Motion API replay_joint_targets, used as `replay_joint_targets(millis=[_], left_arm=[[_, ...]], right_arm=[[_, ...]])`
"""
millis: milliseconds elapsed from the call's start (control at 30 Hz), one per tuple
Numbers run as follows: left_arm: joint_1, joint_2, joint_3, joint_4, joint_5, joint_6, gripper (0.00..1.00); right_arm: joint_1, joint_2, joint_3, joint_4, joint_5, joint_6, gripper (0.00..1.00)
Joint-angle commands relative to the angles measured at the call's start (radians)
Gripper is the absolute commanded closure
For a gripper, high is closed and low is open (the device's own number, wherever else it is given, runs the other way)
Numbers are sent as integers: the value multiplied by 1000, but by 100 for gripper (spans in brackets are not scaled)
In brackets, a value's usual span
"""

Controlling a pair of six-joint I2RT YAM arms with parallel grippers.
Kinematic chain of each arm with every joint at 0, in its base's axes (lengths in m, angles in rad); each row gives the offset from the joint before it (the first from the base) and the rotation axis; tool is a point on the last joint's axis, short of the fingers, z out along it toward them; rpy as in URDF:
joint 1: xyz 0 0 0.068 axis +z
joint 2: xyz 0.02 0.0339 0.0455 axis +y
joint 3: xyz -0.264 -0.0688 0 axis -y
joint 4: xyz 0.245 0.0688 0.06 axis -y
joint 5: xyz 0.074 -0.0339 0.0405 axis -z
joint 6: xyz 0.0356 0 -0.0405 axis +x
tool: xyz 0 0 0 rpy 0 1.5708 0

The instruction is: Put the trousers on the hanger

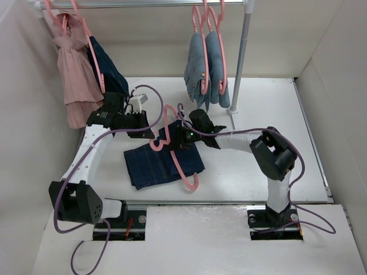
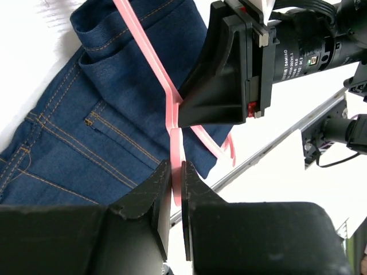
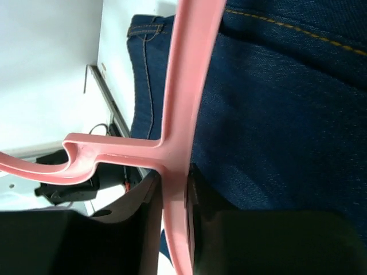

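Observation:
The dark navy trousers (image 1: pixel 155 166) lie folded flat on the white table, orange stitching showing. The pink hanger (image 1: pixel 176 160) lies tilted over them, its hook toward the left. My left gripper (image 1: pixel 151 136) is shut on the hanger's far-left part, and my right gripper (image 1: pixel 180 137) is shut on it just to the right. In the left wrist view the jaws (image 2: pixel 176 172) pinch the thin pink bar (image 2: pixel 143 43) above the denim (image 2: pixel 86 114). In the right wrist view the jaws (image 3: pixel 174 184) clamp the hanger (image 3: pixel 186 69) at a T-junction over the trousers (image 3: pixel 275 103).
A clothes rail runs along the back, its pole (image 1: pixel 241 57) at the right. On it hang a pink garment (image 1: pixel 74 69), another dark navy garment (image 1: pixel 109 66) and paler grey-blue jeans (image 1: pixel 206 69) on pink hangers. A metal strip (image 1: pixel 229 201) edges the table near the arm bases.

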Motion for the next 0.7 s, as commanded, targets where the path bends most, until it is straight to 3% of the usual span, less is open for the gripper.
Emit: replay_joint_targets(millis=[0,33,67,133,233,267,367,400,433,500,533,567,633,667], left_arm=[[20,-11,2,10,44,-8,100],[20,1,2,10,64,-17,100],[31,1,2,10,64,-17,100],[31,21,11,10,88,-26,100],[31,30,22,20,119,-17,98],[31,30,22,20,130,12,66],[40,11,69,-29,130,96,27],[60,-8,79,-29,142,142,10],[84,-37,70,-2,154,142,0],[186,-170,25,84,203,113,0],[209,-224,-45,204,203,78,0],[223,-327,-85,264,193,-10,0],[223,-393,-153,349,150,-89,0],[204,-404,-208,349,124,-135,6]], right_arm=[[1,-12,57,26,-63,-40,84],[1,-12,57,26,-94,-40,67],[-8,-12,48,26,-105,-51,61],[-8,-12,48,17,-114,-51,61],[-8,-12,39,8,-114,-51,100],[-8,-12,39,8,-126,-51,100],[-34,-12,39,8,-197,-39,100],[-43,-21,39,8,-247,-39,100],[-60,-21,48,8,-269,-39,100],[-80,-21,57,8,-345,-39,100],[-100,-12,72,8,-373,-39,100],[-110,-3,73,8,-404,-28,100],[-132,12,86,8,-474,-28,100],[-132,12,97,8,-491,-28,100]])
